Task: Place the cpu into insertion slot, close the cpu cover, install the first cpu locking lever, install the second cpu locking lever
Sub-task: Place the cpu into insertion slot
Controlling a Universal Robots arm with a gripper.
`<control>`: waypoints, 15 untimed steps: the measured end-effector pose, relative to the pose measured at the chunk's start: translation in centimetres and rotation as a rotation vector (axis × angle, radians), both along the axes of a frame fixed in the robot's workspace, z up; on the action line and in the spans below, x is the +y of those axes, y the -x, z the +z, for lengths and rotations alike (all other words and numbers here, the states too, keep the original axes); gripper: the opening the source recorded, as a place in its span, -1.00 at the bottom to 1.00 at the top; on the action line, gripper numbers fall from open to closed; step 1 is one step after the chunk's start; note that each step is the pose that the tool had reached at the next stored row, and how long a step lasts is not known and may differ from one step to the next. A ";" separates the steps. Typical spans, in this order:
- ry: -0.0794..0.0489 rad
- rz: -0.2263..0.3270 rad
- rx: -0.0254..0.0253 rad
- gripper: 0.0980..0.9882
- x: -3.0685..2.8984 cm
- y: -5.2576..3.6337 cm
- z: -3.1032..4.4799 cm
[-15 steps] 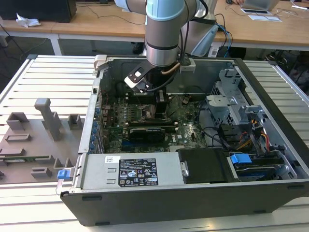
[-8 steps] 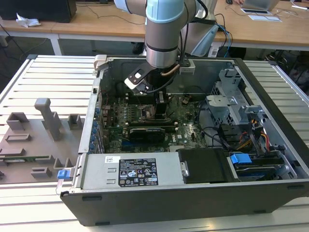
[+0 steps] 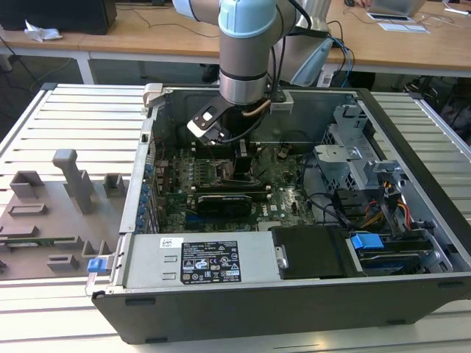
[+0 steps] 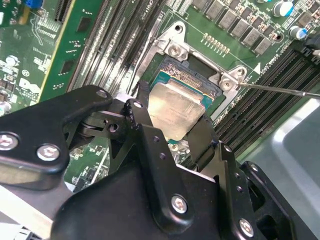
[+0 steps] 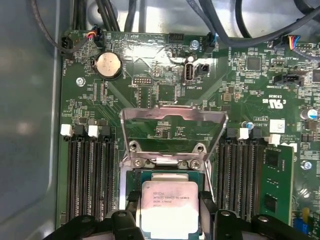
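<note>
The cpu (image 4: pixel 175 112), a flat square chip with a silver-grey top, sits between my gripper's (image 4: pixel 172 120) black fingers (image 4: pixel 142 97), which are shut on two of its opposite edges. It hangs slightly tilted just over the insertion slot (image 4: pixel 172 67), a dark socket with a shiny metal rim. In the first wrist view the cpu (image 5: pixel 169 207) covers most of the insertion slot (image 5: pixel 150 175). The cpu cover (image 5: pixel 172 111), a silver frame with a large window, stands swung up behind it. A thin metal locking lever (image 4: pixel 280 91) sticks out beside the socket. In the exterior view the arm (image 3: pixel 246 44) reaches down into the open computer case.
Long black memory slots (image 5: pixel 87 175) flank the socket on both sides. A coin battery (image 5: pixel 108 65) and cables (image 5: pixel 240 35) lie beyond the cover. The case holds a power supply (image 3: pixel 199 259) and a drive cage (image 3: pixel 353 158). A grey fixture tray (image 3: pixel 51 213) lies at the exterior view's left.
</note>
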State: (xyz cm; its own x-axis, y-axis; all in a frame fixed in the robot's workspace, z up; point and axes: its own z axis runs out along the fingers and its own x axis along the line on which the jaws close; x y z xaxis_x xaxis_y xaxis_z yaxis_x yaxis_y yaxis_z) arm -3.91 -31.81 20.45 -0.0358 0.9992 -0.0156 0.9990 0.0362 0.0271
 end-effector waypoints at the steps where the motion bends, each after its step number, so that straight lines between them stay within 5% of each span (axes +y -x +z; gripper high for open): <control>1: -0.006 0.000 -0.0001 0.00 0.01 0.08 -0.03; 3: -0.015 0.000 -0.0003 0.00 0.02 0.42 -0.19; 15: -0.015 -0.027 -0.0002 0.00 -0.16 0.43 -0.59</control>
State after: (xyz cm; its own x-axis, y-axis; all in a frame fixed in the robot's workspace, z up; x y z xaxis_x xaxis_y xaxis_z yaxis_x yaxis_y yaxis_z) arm -4.35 -31.97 19.87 -0.0093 1.0000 -0.0007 0.9996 0.0093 0.0276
